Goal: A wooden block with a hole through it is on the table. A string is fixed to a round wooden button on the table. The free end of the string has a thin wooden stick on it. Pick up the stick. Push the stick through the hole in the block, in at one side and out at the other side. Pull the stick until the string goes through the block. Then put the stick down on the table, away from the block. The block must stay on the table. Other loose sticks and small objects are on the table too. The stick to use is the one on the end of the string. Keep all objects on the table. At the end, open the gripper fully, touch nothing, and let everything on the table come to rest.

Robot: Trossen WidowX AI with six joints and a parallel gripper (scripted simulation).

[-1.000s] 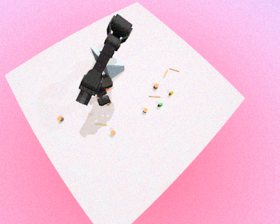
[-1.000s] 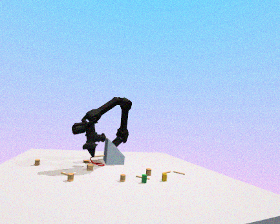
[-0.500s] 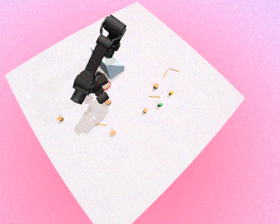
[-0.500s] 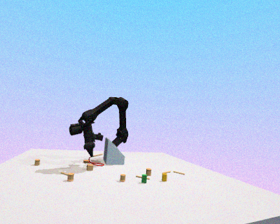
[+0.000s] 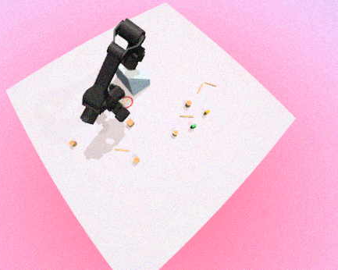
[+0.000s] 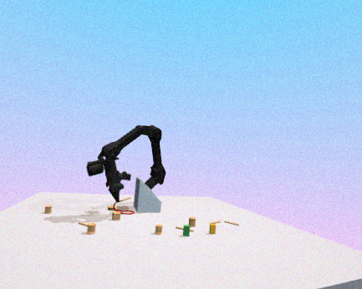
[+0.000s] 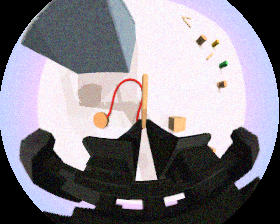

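The blue-grey wedge-shaped block (image 5: 138,86) (image 6: 146,199) (image 7: 85,42) stands on the table; its hole cannot be made out in any view. My gripper (image 6: 118,200) (image 7: 143,121) is shut on the thin wooden stick (image 5: 125,101) (image 6: 124,199) (image 7: 145,97). It holds the stick above the table, beside the block, and the stick points out ahead of the fingertips. The red string (image 6: 128,213) (image 7: 130,79) runs from near the fingertips in a loop to the round wooden button (image 6: 111,208) (image 7: 100,120) on the table. The string lies outside the block.
A wooden cube (image 5: 130,122) (image 6: 116,215) (image 7: 176,124) lies close to the gripper. A loose stick (image 5: 122,150) and a wooden cylinder (image 5: 136,160) lie farther out. Other loose sticks, wooden cylinders, a green piece (image 5: 193,126) (image 6: 186,230) and a yellow piece (image 5: 207,111) (image 6: 212,229) lie to the right.
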